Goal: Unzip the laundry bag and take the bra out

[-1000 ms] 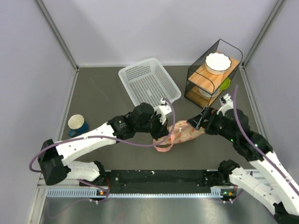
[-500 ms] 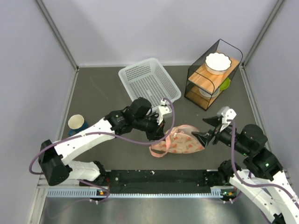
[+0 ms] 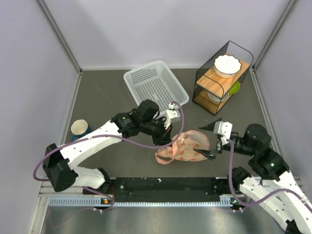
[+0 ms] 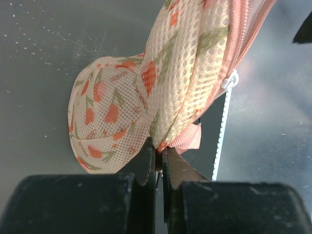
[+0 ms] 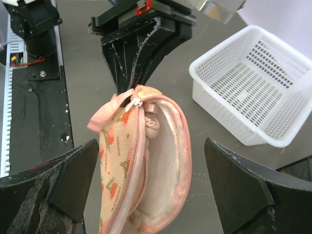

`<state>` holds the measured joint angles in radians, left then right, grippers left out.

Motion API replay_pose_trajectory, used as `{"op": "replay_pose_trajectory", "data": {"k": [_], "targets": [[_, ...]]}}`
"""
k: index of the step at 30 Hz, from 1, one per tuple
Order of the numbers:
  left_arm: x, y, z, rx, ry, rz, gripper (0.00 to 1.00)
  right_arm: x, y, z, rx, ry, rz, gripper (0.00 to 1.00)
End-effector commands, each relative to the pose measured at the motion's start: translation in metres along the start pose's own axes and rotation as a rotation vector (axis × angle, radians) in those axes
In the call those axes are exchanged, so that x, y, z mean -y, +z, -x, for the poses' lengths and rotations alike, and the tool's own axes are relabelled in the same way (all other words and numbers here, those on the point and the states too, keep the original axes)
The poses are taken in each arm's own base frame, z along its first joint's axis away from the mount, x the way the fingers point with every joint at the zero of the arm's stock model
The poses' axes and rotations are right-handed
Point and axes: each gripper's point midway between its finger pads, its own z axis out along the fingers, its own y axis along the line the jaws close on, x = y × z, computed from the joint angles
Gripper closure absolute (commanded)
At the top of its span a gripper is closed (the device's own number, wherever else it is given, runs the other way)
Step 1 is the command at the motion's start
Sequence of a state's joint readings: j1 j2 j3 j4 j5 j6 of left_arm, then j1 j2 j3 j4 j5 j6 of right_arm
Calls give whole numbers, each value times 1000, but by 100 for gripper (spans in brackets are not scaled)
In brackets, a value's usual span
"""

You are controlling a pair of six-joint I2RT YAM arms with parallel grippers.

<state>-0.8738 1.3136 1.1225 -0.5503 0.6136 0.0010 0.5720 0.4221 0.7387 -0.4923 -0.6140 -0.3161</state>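
**A:** How many bags do you count?

**B:** One laundry bag (image 3: 187, 146), just toward 6 o'clock from the middle of the tabletop (image 3: 107, 97). It is peanut-shaped mesh with red-orange prints and pink trim.

**A:** And the tools?

**B:** Two. The left tool (image 4: 158, 157) sits at the bag's 9 o'clock end. Its jaws are pressed together on a fold of the pink trim, pinching the bag there. The right tool (image 3: 210, 141) is at the bag's 3 o'clock end, jaws spread wide, one finger on either side of that end. I can't see it touching the fabric.

**A:** Is the zip open?

**B:** Partly. The right wrist view shows the two edges parted along the rim. One white zip pull (image 5: 136, 102) sits up by the left tool's pinch. Pale padded lining shows through the gap.

**A:** Is that the bra?

**B:** I can't tell. Nothing in the gap reads clearly as a separate garment.

**A:** What else is there?

**B:** One white perforated basket (image 3: 156, 87) at 12 o'clock. One wire rack (image 3: 222, 78) at 2 o'clock, with two wooden shelves. One white scalloped bowl (image 3: 227, 65) is on the top shelf, and something green shows at the lower one. One small cup (image 3: 80, 127) stands at 9 o'clock, on a blue base, well apart from the bag.
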Motion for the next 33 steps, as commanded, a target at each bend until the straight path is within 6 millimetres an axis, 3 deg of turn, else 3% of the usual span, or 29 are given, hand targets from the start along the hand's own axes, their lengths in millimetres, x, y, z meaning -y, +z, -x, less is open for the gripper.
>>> {"op": "replay_pose_trajectory", "data": {"k": [1,6,9,11,12,13,16,17,18,20,21,22,23,25,29,31,33], "targets": [[8,-5,26,61,62,-38,100,-3,16,7,33,-80,92,10],[10,-6,29,65,69,-57,100,5,34,-16,-53,-92,68,12],[13,-8,32,68,77,-67,100,4,40,-23,-84,-89,75,23],[15,-9,33,72,83,-73,100,4,42,-24,-89,-82,78,44],[14,-10,33,73,81,-69,100,5,41,-23,-85,-87,75,80],[13,-9,33,73,81,-66,100,6,41,-23,-89,-82,66,100],[-4,-3,46,115,-2,-18,99,14,39,-25,-99,-61,9,100],[-6,-6,57,131,-20,-18,72,15,37,-26,-97,-54,-10,100],[-13,-12,64,140,-39,-13,62,26,36,-28,-106,-47,-77,100],[-16,-26,79,161,-89,9,52,36,30,-25,-103,34,-168,100],[-28,-36,86,203,-109,82,51,50,24,-26,-116,64,-260,100],[-22,-55,97,268,-92,109,50,54,21,-25,-109,135,-312,100],[-24,-61,101,320,-103,140,39,59,18,-22,-104,169,-352,100],[-23,-83,110,427,-96,215,33,63,14,-18,-81,279,-411,100],[-5,-81,91,401,-185,150,34,56,21,-16,-65,452,-402,100],[9,-72,75,368,-196,96,41,55,26,-22,-91,534,-411,100],[60,-60,59,300,-111,-190,45,57,26,-30,-125,579,-442,100]]}}
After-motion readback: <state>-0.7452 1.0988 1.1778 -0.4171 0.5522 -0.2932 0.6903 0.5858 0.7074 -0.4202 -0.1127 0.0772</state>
